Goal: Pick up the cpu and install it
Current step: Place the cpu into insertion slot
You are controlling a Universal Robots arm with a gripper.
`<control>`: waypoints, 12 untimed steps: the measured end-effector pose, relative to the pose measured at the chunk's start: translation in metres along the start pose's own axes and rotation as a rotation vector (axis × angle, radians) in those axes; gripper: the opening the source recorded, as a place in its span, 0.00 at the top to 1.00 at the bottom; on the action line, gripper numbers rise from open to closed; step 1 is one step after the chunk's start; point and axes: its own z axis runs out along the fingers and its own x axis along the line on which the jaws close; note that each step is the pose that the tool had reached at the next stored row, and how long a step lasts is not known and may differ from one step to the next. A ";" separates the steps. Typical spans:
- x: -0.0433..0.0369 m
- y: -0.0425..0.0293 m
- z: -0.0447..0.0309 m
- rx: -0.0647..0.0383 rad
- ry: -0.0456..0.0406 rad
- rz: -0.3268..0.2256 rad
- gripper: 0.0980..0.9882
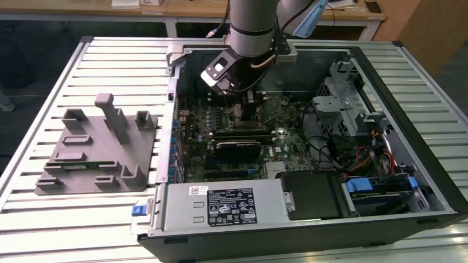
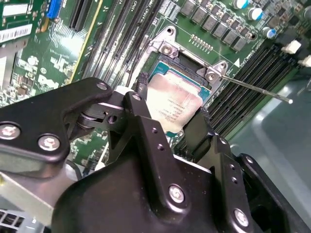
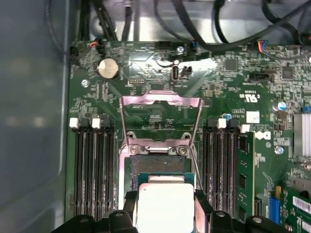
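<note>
The cpu [image 2: 175,99] is pinched at opposite edges by the tool [image 2: 169,107] and held level just beneath it over the open socket [image 3: 158,162], whose load frame [image 3: 160,100] is swung back to admit it.

The exterior view looks down at a slant from high over the tabletop [image 1: 109,60], far enough back to take in the whole open case [image 1: 307,235] and the arm [image 1: 252,22] reaching into it; the first wrist view faces straight down on the motherboard [image 3: 160,63] from close; the second wrist view sits nearer and oblique, looking past the fingers [image 2: 199,128]; both wrist views share the socket [image 3: 160,145] [image 2: 170,51] and the cpu [image 3: 165,204] [image 2: 172,104].
</note>
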 end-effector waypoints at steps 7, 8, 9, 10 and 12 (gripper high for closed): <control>0.0000 -0.0001 0.0050 -0.011 -0.0010 0.032 0.50; 0.0000 -0.0001 0.0061 -0.011 -0.0010 0.032 0.50; 0.0000 -0.0002 0.0072 -0.011 -0.0011 0.032 0.50; 0.0000 -0.0001 0.0084 -0.011 -0.0009 0.031 0.50; 0.0000 -0.0001 0.0101 -0.011 -0.0008 0.027 0.50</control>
